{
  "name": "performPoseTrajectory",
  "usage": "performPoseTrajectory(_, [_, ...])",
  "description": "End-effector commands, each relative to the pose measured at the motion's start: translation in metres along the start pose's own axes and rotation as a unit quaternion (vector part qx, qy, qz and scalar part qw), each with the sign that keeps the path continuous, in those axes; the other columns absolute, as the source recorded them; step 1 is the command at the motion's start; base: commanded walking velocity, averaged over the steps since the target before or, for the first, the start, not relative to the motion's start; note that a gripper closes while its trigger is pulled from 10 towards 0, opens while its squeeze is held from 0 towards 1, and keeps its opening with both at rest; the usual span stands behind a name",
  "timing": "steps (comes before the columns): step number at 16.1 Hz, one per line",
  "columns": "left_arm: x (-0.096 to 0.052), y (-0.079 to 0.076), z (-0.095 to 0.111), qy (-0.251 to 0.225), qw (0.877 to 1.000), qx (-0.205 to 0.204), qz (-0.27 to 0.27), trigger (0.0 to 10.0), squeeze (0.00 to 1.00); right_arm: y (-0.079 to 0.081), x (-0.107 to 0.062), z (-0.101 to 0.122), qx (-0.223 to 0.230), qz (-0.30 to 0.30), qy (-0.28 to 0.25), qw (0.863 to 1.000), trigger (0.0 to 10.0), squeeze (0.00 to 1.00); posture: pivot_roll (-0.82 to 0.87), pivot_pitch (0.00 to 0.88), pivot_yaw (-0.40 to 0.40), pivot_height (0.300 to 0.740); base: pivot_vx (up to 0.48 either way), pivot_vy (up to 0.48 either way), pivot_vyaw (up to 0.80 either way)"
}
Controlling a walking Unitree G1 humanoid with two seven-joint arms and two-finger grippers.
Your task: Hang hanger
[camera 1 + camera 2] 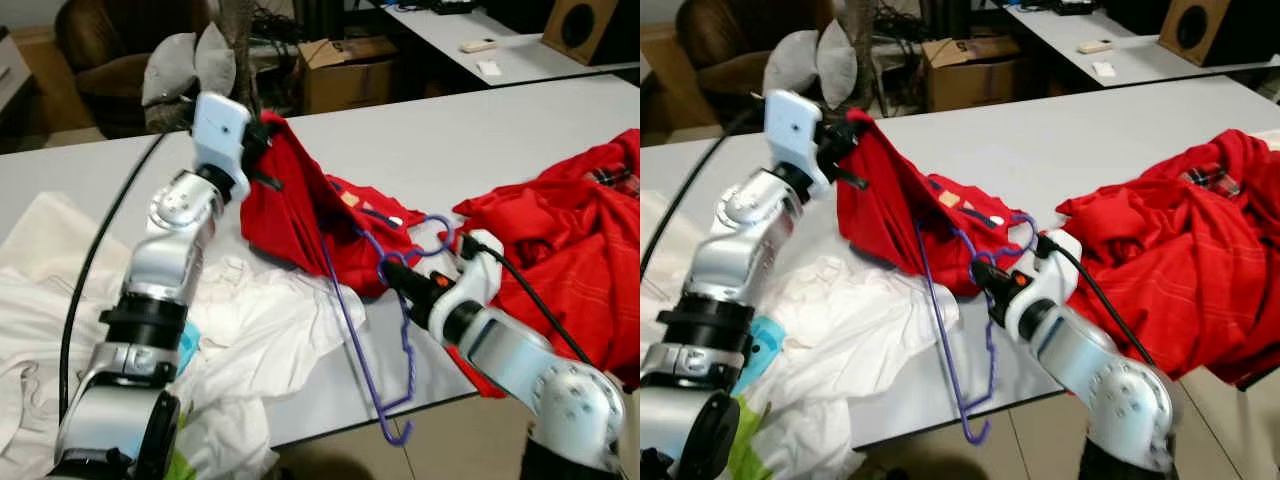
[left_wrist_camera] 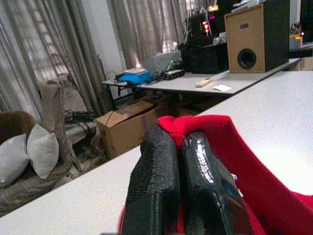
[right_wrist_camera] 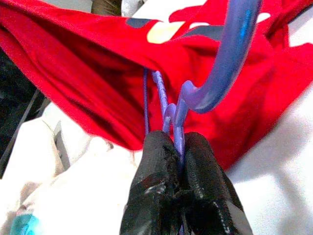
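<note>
Your left gripper (image 1: 262, 140) has its fingers (image 2: 195, 191) pinched tight on a fold of the red shirt (image 1: 300, 215), holding that edge up off the bench (image 1: 430, 140). Your right gripper (image 1: 392, 274) has its fingers (image 3: 205, 196) clamped on the purple hanger (image 1: 345, 300) just below the hook, with one end of the hanger dangling past the bench's front edge and the other arm running up toward the shirt's opening.

The step in hand looks like threading the hanger into the garment. Keep the left grip high and steady so the opening stays taut and gaping. Tilt the hanger so its upper arm leads into the opening, then slide it sideways rather than pushing straight, or the tip may snag the cloth. The thin plastic could twist in such a narrow pinch, so move slowly. Mind the white cloth (image 1: 260, 330) beneath and the second red garment (image 1: 570, 250) near your right arm; either could catch the dangling end
</note>
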State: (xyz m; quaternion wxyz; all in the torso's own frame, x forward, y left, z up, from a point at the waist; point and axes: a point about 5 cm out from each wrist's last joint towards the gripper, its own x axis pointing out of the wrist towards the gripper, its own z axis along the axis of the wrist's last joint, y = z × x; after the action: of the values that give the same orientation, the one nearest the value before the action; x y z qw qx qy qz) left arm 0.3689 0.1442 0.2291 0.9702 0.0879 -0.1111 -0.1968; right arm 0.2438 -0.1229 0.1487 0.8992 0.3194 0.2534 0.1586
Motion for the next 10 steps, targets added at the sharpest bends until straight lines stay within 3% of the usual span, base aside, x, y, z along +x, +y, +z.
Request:
performPoseTrajectory(1, [0.007, 0.002, 0.013, -0.029, 1.0, 0.006, 0.001, 0.0, 0.0, 0.005, -0.005, -0.016, 0.031, 0.014, 0.013, 0.999, 10.0, 0.0, -0.11, 0.0, 0.095, 0.74, 0.0, 0.0, 0.0])
performPoseTrajectory(7, [0.019, 0.014, 0.023, -0.048, 0.998, 0.017, 0.033, 0.0, 0.0, 0.014, -0.017, -0.015, 0.046, 0.036, -0.004, 0.998, 10.0, 0.0, -0.12, 0.0, 0.091, 0.74, 0.0, 0.0, 0.0])
performPoseTrajectory(9, [0.019, 0.02, 0.024, -0.052, 0.998, 0.02, 0.039, 0.0, 0.0, 0.007, -0.012, -0.003, 0.048, 0.016, -0.023, 0.998, 10.0, 0.0, -0.11, 0.0, 0.077, 0.74, 0.0, 0.0, 0.0])
performPoseTrajectory(10, [0.015, 0.03, 0.023, -0.051, 0.997, 0.032, 0.057, 0.0, 0.0, -0.002, -0.006, 0.017, 0.054, -0.001, -0.048, 0.997, 10.0, 0.0, -0.1, 0.0, 0.068, 0.74, 0.0, 0.0, 0.0])
